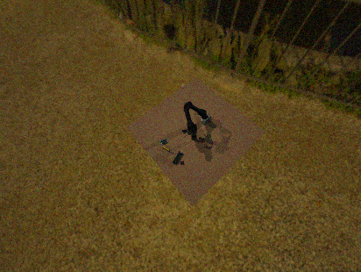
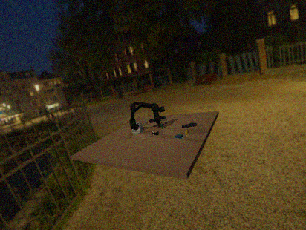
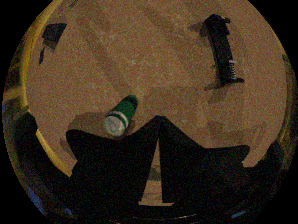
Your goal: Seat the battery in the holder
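Observation:
The green battery (image 3: pixel 123 114) (image 2: pixel 162 126) shows its silvery end toward the wrist camera; it looks stood on end, though its tilt is hard to tell. It is outside the fingers, just left of the fingertips in the wrist view. The black holder (image 3: pixel 221 50) (image 2: pixel 155 133) (image 1: pixel 184 131) lies apart from it, at the upper right of the wrist view, with a pale spring near its lower end; no battery shows in it. My gripper (image 3: pixel 159 120) (image 2: pixel 159 125) is shut and empty, pointing down low beside the battery. Contact between finger and battery cannot be told.
A dark block (image 3: pixel 55 32) (image 1: pixel 178 158) (image 2: pixel 189 125) lies farther off, with a small dark piece (image 3: pixel 41 55) (image 1: pixel 182 163) beside it. A yellow-handled tool (image 1: pixel 166 149) (image 2: pixel 186 132) and a blue item (image 1: pixel 164 141) (image 2: pixel 179 136) lie near the mat's edge.

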`<control>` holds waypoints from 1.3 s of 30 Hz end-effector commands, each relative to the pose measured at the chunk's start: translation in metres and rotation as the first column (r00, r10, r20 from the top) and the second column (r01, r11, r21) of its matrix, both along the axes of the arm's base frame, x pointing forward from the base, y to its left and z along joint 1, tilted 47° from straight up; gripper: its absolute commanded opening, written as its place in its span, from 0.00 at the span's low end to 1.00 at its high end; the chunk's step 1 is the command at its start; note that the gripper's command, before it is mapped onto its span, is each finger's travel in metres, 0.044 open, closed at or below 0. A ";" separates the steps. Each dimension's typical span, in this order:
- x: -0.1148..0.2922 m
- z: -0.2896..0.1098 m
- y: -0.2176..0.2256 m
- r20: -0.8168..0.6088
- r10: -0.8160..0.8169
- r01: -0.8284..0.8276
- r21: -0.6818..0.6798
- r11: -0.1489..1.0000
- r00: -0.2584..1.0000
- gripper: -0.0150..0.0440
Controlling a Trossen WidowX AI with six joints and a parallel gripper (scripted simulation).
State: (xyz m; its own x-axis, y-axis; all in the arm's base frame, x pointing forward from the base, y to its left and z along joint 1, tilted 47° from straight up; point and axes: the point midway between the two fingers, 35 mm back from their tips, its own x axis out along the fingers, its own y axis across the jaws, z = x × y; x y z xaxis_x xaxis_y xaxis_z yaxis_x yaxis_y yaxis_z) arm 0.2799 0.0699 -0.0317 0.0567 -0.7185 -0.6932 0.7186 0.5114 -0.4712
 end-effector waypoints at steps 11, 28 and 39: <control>0.017 -0.009 0.012 0.003 0.007 -0.007 -0.002 1.000 1.000 0.25; 0.037 -0.022 0.026 0.005 0.007 -0.007 -0.001 1.000 1.000 0.25; 0.042 -0.017 0.042 0.000 0.007 -0.007 0.001 1.000 1.000 0.25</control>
